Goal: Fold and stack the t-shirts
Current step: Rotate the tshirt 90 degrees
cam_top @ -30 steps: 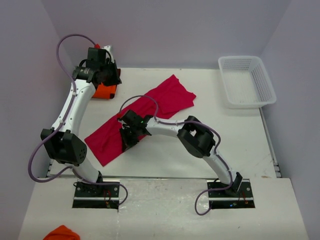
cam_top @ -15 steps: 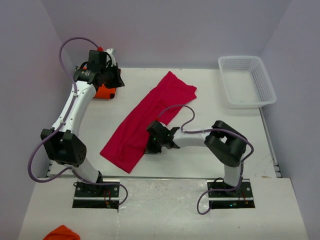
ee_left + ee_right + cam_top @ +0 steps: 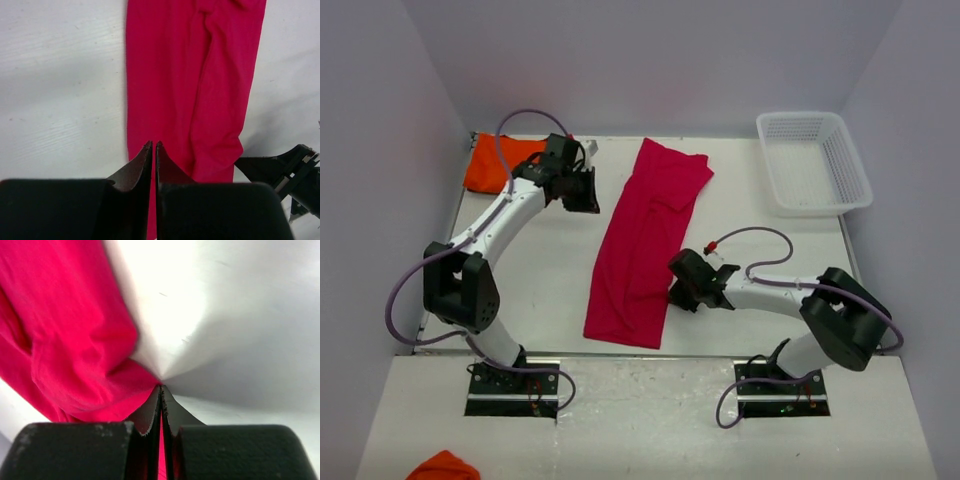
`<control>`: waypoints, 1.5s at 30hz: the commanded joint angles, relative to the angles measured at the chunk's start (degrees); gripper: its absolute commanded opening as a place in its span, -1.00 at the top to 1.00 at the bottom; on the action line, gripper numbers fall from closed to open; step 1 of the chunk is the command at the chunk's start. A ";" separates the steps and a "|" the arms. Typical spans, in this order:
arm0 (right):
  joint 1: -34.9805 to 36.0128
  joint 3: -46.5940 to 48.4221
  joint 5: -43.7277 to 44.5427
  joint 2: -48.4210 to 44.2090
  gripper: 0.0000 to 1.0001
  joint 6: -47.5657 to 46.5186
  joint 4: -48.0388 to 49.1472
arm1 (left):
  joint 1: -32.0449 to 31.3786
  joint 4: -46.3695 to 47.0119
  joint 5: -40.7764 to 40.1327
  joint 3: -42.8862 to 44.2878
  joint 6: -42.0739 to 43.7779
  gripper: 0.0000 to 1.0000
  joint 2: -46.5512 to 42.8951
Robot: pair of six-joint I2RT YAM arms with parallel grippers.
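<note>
1. The pink shirt (image 3: 640,250) lies on the table (image 3: 540,270) as one long, narrow strip. It runs from the far middle down towards the near edge. I take it the sides are already folded in, and the strip now needs folding end over end.
2. The right gripper (image 3: 678,292) sits low at the strip's right edge, close to its near end. It is clenched on a pinch of pink cloth, which shows between its closed fingers in the wrist view. Gripping at the edge like this looks meant for dragging or lifting that end, not the middle.
3. The left gripper (image 3: 582,192) hangs over bare table just left of the strip's far half. Its fingers are all but together with nothing between them. It looks down along the pink cloth, so I guess it is placed to take the opposite edge.
4. The orange shirt (image 3: 492,165) rests as a compact patch in the far left corner, well apart from the pink one. I judge it is set aside there as the base of the stack.
5. The basket (image 3: 861,192) stands at the far right with neither arm near it.
6. The risk I see is the thin cloth slipping out of so small a pinch when the end is lifted.
</note>
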 commanded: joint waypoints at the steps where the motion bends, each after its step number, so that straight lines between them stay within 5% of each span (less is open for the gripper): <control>1: 2.81 -3.41 9.21 -3.32 1.00 4.76 -15.04 | -2.61 4.58 3.78 1.76 3.10 0.90 3.03; 6: 5.01 -1.13 12.03 -5.79 1.00 9.94 -25.74 | -5.95 7.56 11.76 7.30 0.04 0.91 13.49; 11: 5.80 -2.96 14.66 -13.33 1.00 13.82 -30.34 | -7.01 8.44 11.17 14.23 -1.90 0.92 22.62; 24: 5.89 16.53 31.01 -16.69 1.00 -3.04 -45.80 | -7.01 13.01 11.16 15.92 -1.99 0.92 26.60; 28: 5.80 21.81 30.06 -18.89 0.94 -10.07 -45.37 | -7.01 9.35 8.80 20.91 1.69 0.88 25.89; 32: 5.80 19.89 19.97 -21.52 0.62 -23.24 -35.55 | -6.75 0.55 3.54 32.86 8.02 0.89 32.21; 35: 5.98 14.97 11.26 -23.72 1.00 -27.48 -28.51 | -6.48 -3.77 -0.15 39.91 10.22 1.00 37.66; 45: 6.42 5.47 5.97 -24.17 1.00 -28.19 -21.20 | -6.48 1.49 3.78 37.11 10.50 1.00 42.41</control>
